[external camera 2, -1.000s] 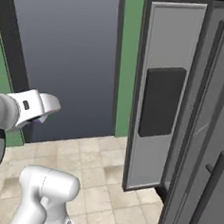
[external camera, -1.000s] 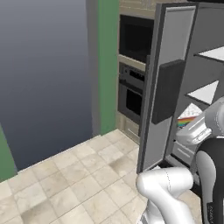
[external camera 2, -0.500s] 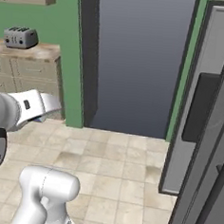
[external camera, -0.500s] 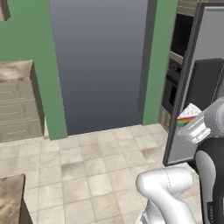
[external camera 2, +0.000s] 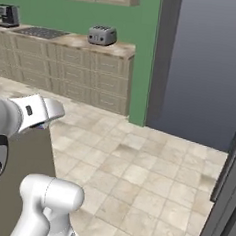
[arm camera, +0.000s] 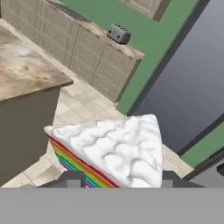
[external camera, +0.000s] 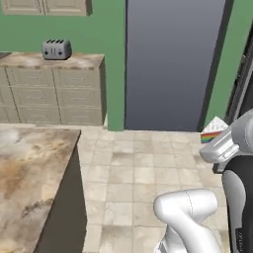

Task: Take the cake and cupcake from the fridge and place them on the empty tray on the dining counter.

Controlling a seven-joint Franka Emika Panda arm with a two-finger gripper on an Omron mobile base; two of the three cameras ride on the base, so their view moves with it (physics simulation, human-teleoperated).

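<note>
Hand view: my end effector [arm camera: 118,181] grips the cake [arm camera: 107,151] — base has swung from the fridge, bench [external camera: 29,173] (dining side) now visible, so delivery's underway.

The light was even and soft across all three views — flat rendered light with no visible lamp and no glare. The green wall [external camera: 113,29] read uniformly bright. The side face of the dining counter [external camera: 62,207] fell into dull grey shade while its marbled top stayed well lit. The tall grey panel [external camera 2: 209,67] darkened gently toward its bottom. Floor tiles [external camera: 143,173] carried almost no cast shadows. Everything looked somewhat coarse and low in detail; the toaster [external camera 2: 102,35] was a soft blob. In the hand view the cake [arm camera: 111,151] was close and slightly fuzzy — its white top bright but not blown out.
</note>
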